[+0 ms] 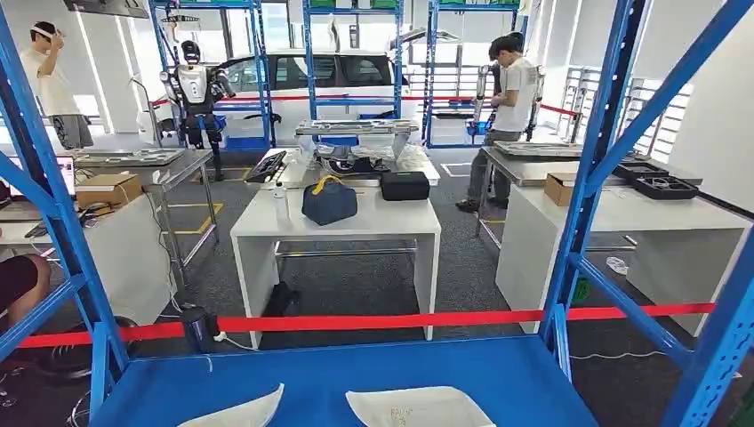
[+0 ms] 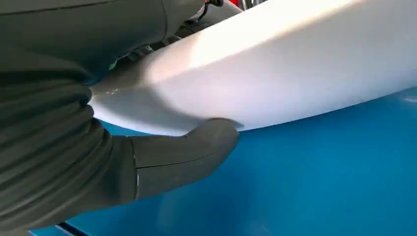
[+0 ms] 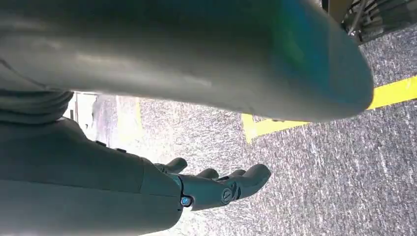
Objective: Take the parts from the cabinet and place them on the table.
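Presently two white parts lie on the blue cabinet shelf [image 1: 356, 378] at the near edge of the head view: a left white part [image 1: 236, 413] and a right white part [image 1: 418, 407], apart from each other. Beyond the red tape stands the white table [image 1: 267, 222], carrying a dark blue bag [image 1: 329, 201] and a black case [image 1: 405, 185].

The left hand [image 2: 88, 147] is at the left white part [image 2: 275, 69]: its thumb [image 2: 196, 152] presses under the part's lower edge, close above the shelf. The opposing fingers are hidden, so I cannot tell whether the grip is closed.

The right hand [image 3: 162, 187] hangs over grey carpet, fingers [image 3: 246, 179] slightly curled and apart, holding nothing.

Judgement: the step is securing the left part. The panel looks smooth and curved, so slippage is likely; seat the thumb fully beneath, close the fingers over the top, and lift level, clear of the neighbouring part.
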